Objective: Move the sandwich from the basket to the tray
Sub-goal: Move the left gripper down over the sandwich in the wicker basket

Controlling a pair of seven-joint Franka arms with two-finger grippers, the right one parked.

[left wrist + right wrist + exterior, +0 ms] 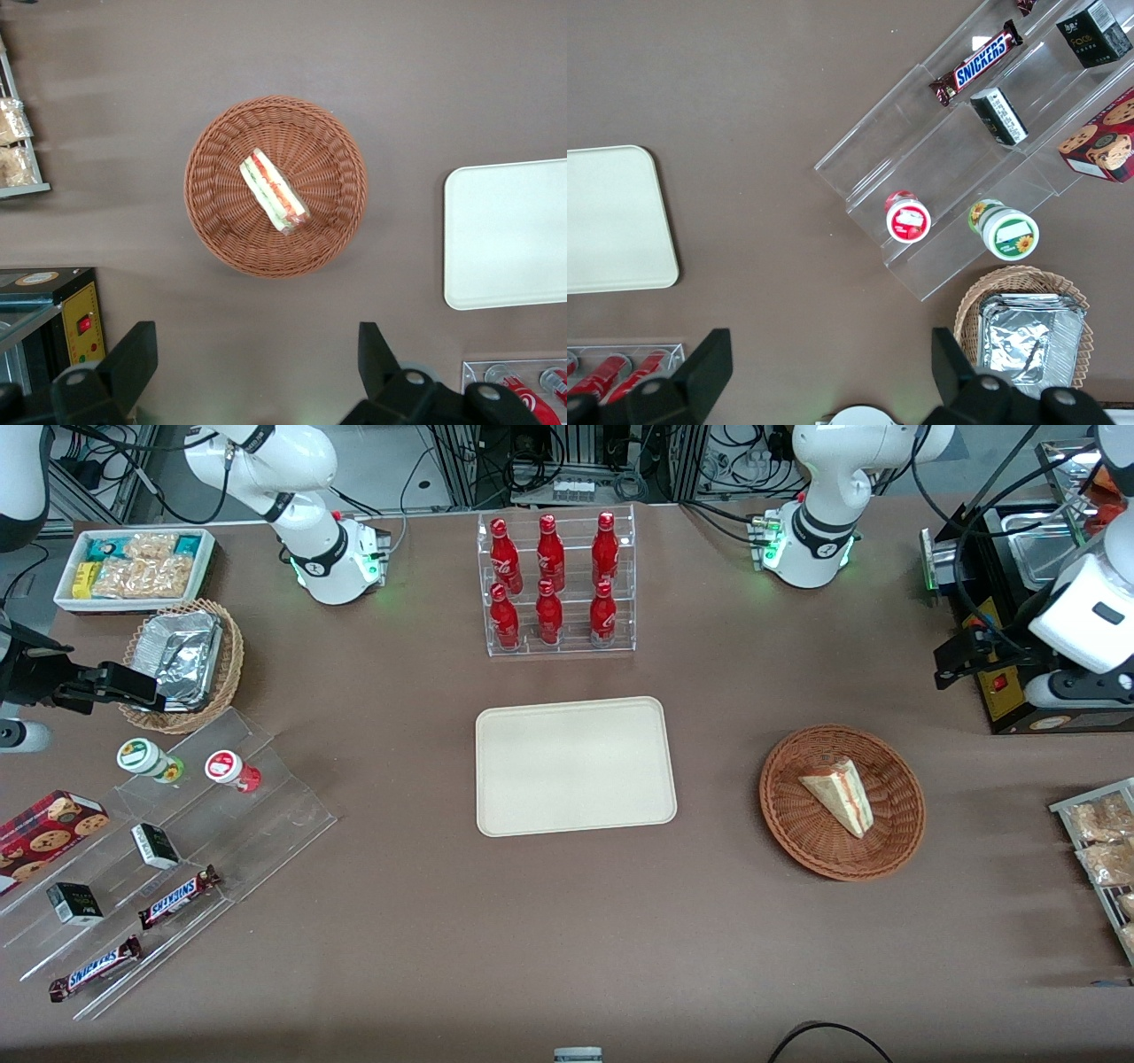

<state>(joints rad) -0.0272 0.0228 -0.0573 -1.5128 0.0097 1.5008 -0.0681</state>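
Observation:
The sandwich (840, 795) (275, 190), a pale wedge with red and green filling, lies in the reddish-brown wicker basket (904, 824) (213, 230). The cream tray (574, 766) (505, 235) sits flat at the table's middle, beside the basket, with nothing on it. My gripper (944, 669) (257, 341) hangs high above the table, farther from the front camera than the basket and apart from it. Its fingers (133, 354) stand wide open with only bare table between them.
A clear rack of red bottles (554, 584) stands farther back than the tray. A black appliance (1001, 602) and a rack of snack bags (1103, 850) sit at the working arm's end. Stepped acrylic shelves (159, 850), a foil-lined basket (182, 664) and a white bin (133, 567) lie toward the parked arm's end.

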